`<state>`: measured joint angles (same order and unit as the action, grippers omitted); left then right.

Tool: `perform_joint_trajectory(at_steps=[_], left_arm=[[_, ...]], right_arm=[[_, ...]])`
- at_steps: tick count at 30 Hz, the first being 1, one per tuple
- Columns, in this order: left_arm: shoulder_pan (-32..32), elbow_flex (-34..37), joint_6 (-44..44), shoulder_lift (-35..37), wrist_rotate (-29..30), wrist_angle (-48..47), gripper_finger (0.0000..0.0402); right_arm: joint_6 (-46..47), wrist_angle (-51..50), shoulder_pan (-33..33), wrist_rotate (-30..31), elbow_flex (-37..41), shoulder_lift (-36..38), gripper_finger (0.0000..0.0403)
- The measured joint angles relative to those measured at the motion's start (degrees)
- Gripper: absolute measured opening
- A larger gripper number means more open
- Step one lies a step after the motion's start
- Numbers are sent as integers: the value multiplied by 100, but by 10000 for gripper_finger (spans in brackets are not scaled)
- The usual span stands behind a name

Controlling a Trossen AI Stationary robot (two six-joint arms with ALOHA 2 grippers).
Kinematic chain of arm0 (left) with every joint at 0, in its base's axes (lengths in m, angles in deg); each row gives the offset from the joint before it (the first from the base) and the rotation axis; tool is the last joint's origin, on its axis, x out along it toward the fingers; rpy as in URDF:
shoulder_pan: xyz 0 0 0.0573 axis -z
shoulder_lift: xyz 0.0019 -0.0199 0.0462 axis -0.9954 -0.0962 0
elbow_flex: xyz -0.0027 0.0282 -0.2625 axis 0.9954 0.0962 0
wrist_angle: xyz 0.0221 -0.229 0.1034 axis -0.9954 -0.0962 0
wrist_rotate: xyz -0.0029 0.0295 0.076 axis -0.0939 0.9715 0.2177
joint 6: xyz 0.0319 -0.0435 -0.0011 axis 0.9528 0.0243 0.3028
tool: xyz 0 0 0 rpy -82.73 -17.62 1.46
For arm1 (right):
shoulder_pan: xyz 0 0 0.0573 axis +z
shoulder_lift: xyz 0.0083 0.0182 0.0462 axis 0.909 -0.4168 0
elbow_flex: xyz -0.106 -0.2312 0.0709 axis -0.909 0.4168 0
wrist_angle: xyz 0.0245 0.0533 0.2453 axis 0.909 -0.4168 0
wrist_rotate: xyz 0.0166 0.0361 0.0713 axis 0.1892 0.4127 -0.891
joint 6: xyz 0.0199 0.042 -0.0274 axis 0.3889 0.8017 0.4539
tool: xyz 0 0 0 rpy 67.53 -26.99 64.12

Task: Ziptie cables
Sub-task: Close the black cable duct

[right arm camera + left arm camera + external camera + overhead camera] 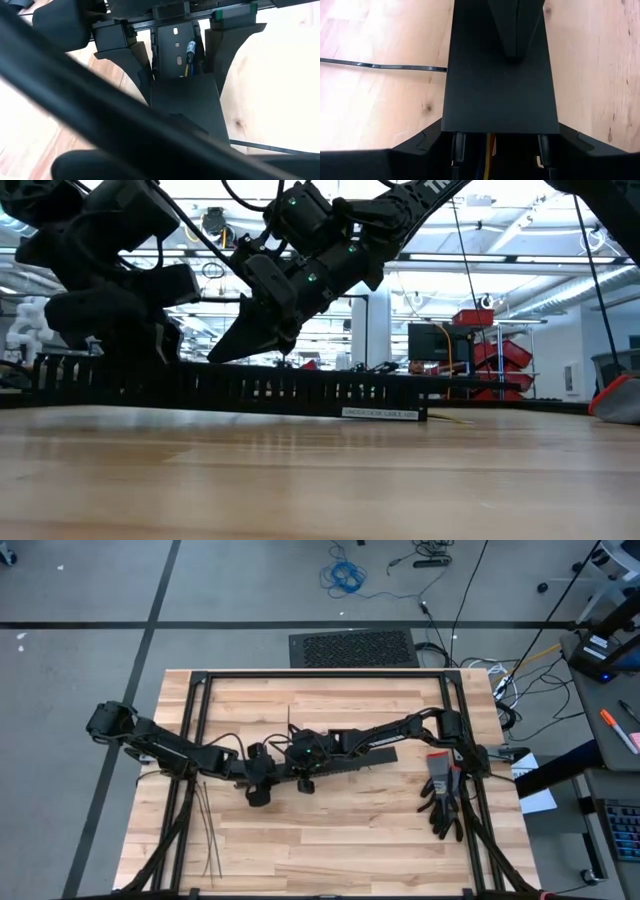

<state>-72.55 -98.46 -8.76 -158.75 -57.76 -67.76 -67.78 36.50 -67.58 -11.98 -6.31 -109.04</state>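
Left gripper [262, 778] at centre-left of the overhead frame, fingers spread wide around the end of a long black slotted duct [350, 758], one finger on each side of it. Inside the duct, right between those fingers, thin yellow and red cables [489, 150], glimpsed low in the left wrist view. Right gripper [300, 762] just to the right of the left one, at centre frame, fingers pressed fully together, tip angled down above the duct in the low view [225, 352]; whether touching the duct, cannot tell. Seen again from the right wrist view, cables [190, 57] in the duct's open end. Further out, zipties [205, 830] lying loose on the wooden table [330, 850] at lower left, well apart from both grippers. At right edge, dark work gloves [442, 795].
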Motion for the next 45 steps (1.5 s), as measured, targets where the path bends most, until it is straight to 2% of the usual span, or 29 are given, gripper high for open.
perform_joint_trajectory(at_steps=[11,18,23,31,35,45], left_arm=[[-122,2,-13,0,-134,42,246],[-293,-28,176,-161,-603,739,339],[-291,-167,70,-156,-709,334,386],[-253,-675,-434,216,-331,-1975,391],[-89,-477,-735,214,-314,-2107,391],[140,181,-1231,223,-125,-1501,387]], right_arm=[[9,-22,-8,19,2,0,0],[33,-107,-15,-44,15,-22,0],[33,-142,-15,-61,11,-20,0],[35,-197,-42,-107,7,-15,0],[35,-201,-44,-112,7,-15,0],[28,-236,-44,-114,7,-11,0]])
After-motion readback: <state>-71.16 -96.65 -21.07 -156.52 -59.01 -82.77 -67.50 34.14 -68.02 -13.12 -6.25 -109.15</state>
